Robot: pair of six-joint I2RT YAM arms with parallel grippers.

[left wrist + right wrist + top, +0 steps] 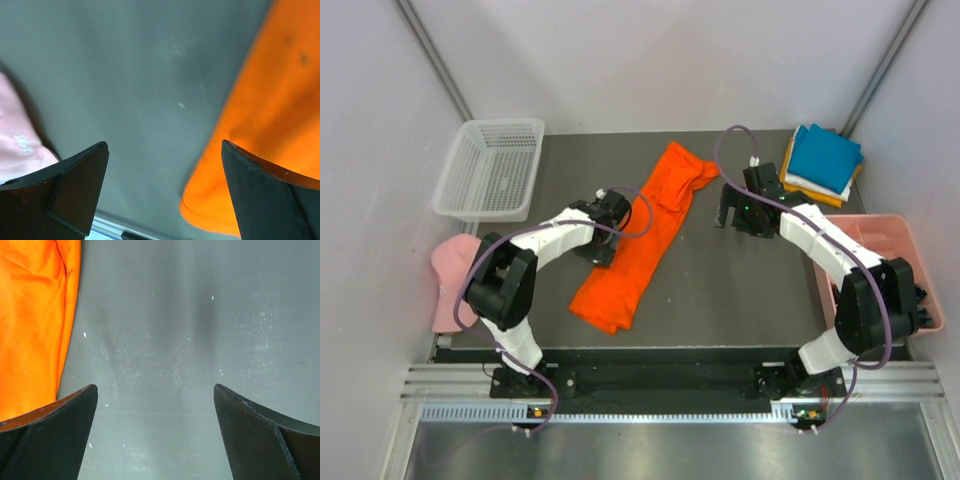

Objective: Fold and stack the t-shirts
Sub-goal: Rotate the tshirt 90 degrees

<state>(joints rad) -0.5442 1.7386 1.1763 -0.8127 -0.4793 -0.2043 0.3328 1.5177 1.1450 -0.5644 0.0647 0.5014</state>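
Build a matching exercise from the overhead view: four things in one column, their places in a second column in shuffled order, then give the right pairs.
Things
1. orange t-shirt
2. white mesh basket
3. pale pink cap
4. folded t-shirt stack

Places
A. far right corner
B. near left side
C. in the middle, laid out as a long strip
D. far left corner

Pairs: 1-C, 2-D, 3-B, 4-A
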